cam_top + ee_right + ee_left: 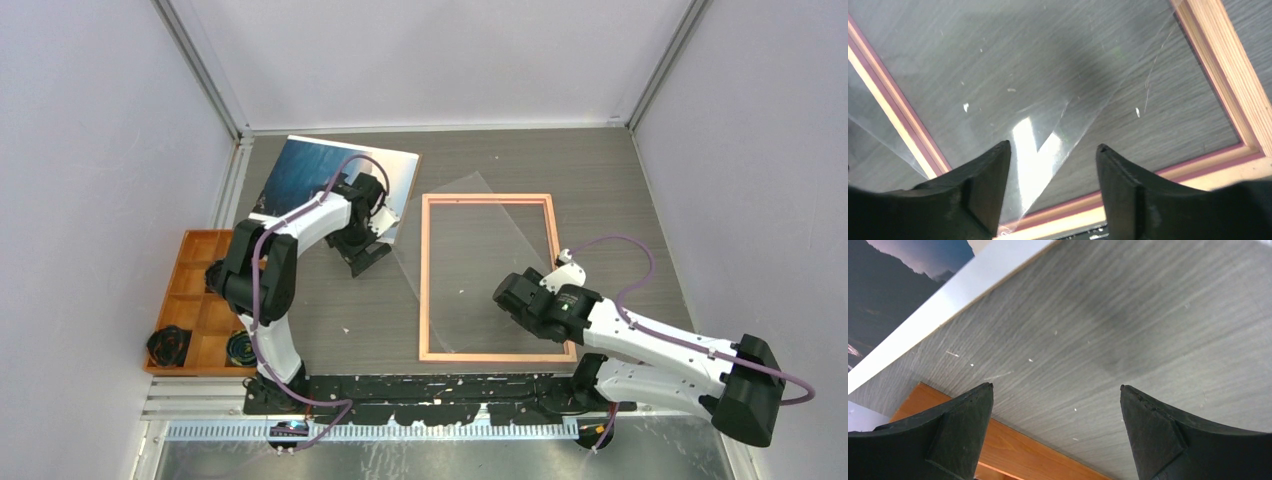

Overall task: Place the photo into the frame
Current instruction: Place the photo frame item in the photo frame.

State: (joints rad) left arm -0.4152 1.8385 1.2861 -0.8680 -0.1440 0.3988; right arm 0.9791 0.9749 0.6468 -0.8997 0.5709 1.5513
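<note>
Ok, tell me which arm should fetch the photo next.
Left. The left gripper hangs open right beside the photo, whose edge shows in its wrist view. The right gripper is open over the clear sheet lying askew in the frame, farther from the photo.

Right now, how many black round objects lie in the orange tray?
3 black objects: one at the tray's near-left corner, one near-right, one partly behind the left arm; the arm may hide more.

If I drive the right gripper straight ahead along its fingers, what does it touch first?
Most likely the clear pane, which lies askew across the frame. It sits directly ahead of the right gripper, whose fingers are open, with the table just beneath. Depth is hard to judge.
</note>
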